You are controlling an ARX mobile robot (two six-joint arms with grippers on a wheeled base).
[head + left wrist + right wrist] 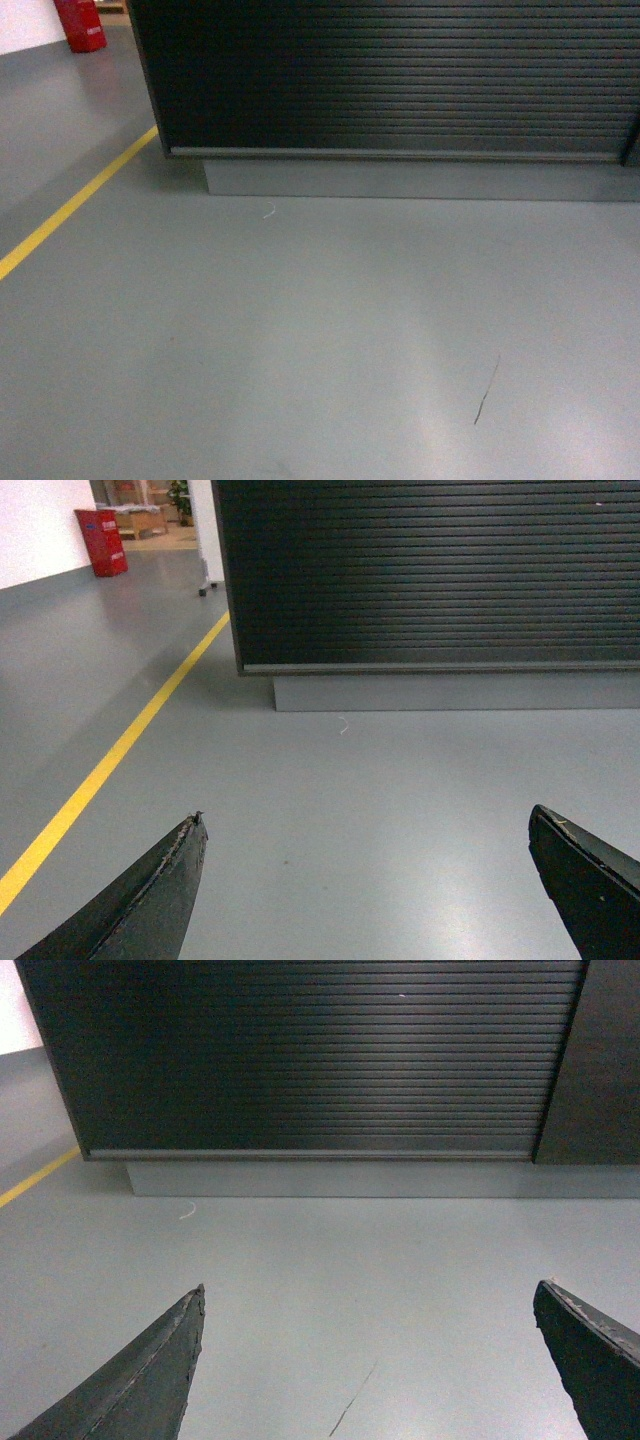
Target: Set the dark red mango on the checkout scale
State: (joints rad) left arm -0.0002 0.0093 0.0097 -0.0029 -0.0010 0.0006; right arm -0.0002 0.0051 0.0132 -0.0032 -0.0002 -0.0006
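Fingers of left gripper (365,880) and right gripper (370,1360) spread wide, nothing held, both low over grey floor (320,340). Checkout (400,80) cut off: only ribbed dark front and grey base in frame, top out of view. Mango and scale not visible. Yellow floor line (70,205) left, red bin (80,25) far back.

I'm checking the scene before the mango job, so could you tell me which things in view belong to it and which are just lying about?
Belonging to the job:
- checkout, only its ribbed front and grey base showing
- left gripper, open, empty
- right gripper, open, empty

Just there:
- yellow floor line
- red bin
- white scrap on floor

No mango or scale in view.
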